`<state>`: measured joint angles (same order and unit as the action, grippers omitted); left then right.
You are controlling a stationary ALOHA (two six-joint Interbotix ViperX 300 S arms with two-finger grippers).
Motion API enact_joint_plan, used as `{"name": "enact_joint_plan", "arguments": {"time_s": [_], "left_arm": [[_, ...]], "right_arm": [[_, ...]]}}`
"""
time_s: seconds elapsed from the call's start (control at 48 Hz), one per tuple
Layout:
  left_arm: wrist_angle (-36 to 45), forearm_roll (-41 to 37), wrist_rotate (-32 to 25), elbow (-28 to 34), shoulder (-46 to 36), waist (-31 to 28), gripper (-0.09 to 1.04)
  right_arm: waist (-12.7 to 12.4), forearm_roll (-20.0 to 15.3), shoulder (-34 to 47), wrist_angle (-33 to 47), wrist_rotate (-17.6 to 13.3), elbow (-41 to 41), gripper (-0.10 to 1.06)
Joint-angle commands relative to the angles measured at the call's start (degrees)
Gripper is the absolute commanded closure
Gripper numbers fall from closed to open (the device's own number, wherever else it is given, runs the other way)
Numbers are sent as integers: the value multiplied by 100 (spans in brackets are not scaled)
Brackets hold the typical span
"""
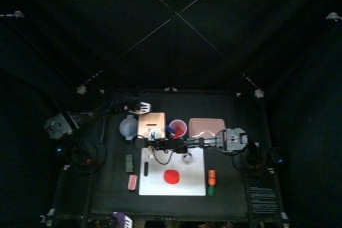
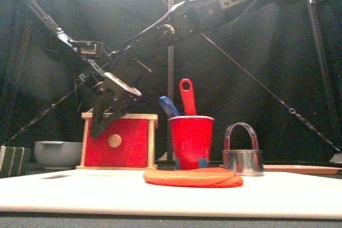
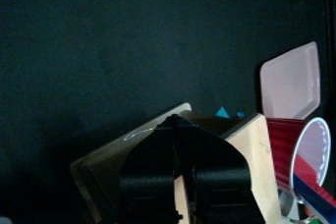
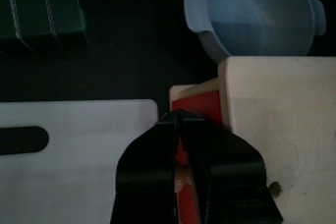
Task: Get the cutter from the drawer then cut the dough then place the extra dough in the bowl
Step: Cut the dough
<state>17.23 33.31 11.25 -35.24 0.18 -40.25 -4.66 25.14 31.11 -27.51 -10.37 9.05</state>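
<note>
Cutter point(image 2: 242, 152) retrieved, set 1-2 o'clock of uncut dough point(image 2: 194, 177); bowl point(image 4: 256, 17) empty. Left fingers point(image 3: 151, 174) closed atop wooden box point(image 4: 282, 110), right fingers point(image 4: 147, 164) closed at drawer front point(image 2: 118, 142).

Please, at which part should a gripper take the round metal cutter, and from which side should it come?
Grip the wire handle of the metal cutter, coming straight down from above. The cutter stands upright to the right of the dough, with its handle arching over the ring, so the top of the arch looks easiest to pinch.
</note>
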Motion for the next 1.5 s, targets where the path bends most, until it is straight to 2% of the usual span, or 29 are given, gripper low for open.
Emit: {"name": "enact_joint_plan", "arguments": {"time_s": [0.021, 0.417, 0.708, 0.979, 1.271, 1.5], "left_arm": [[-18, -9, -9, 53, -62, 18, 62], [-650, -158, -9, 35, -176, -35, 62], [-826, -483, -18, 9, -545, -167, 62], [-1327, -1477, -18, -378, -1362, -35, 62], [-2224, -2804, -9, -1230, -2347, 1187, 62], [-3067, -3217, -18, -1898, -3208, 2268, 62]], "right_arm": [[-88, 0, -185, 26, 9, 176, 49], [712, 158, -536, 26, -18, 237, 49], [984, 26, -1116, 26, -97, -264, 49], [1055, -598, -2162, 404, -123, -1617, 49], [1125, -1310, -3199, 1081, -123, -3067, 49], [1169, -2065, -3955, 1230, -105, -4096, 49]]}}
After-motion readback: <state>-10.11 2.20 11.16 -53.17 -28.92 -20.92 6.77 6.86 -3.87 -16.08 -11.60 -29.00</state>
